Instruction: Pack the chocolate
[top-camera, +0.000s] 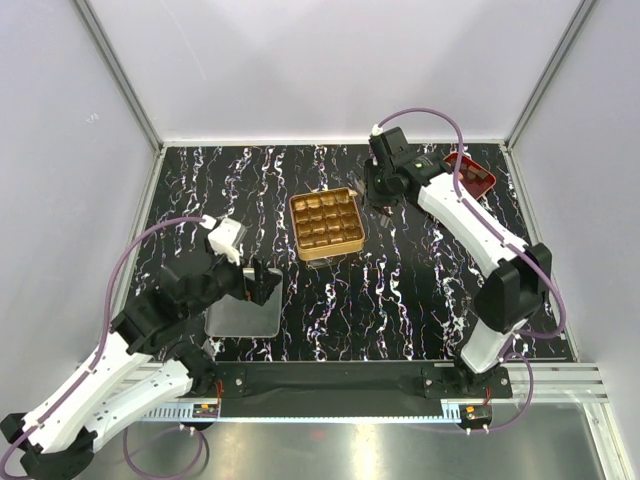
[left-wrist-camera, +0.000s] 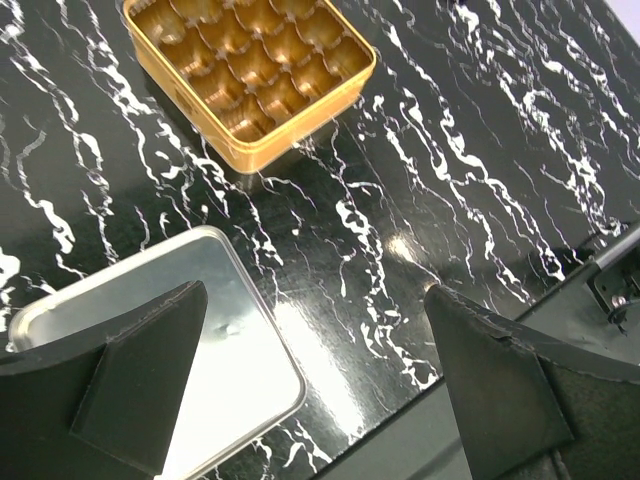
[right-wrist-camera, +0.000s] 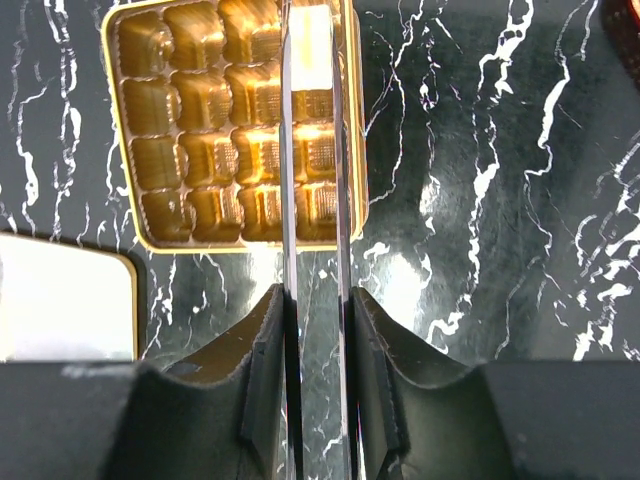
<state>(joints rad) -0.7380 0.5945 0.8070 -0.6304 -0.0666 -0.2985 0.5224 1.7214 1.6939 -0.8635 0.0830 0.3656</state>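
Observation:
The gold tin (top-camera: 326, 222) with its grid of empty cells lies mid-table, also seen in the left wrist view (left-wrist-camera: 250, 70) and the right wrist view (right-wrist-camera: 200, 130). The chocolate shows as small dark bits in a dark red tray (top-camera: 470, 172) at the far right and a pale piece between the blades of my tongs. My right gripper (top-camera: 383, 195) (right-wrist-camera: 318, 300) hovers just right of the tin, shut on a pair of thin shiny tongs (right-wrist-camera: 288, 150). The tongs' two blades reach out over the tin's right columns and their tips run out of frame. My left gripper (top-camera: 262, 283) (left-wrist-camera: 315, 300) hangs wide open with nothing between its fingers.
A flat silver lid (top-camera: 243, 312) (left-wrist-camera: 150, 330) lies at the near left, under the left gripper's left finger. The black marbled table (top-camera: 400, 290) ends at a metal rail along the near edge. White walls close in the back and both sides.

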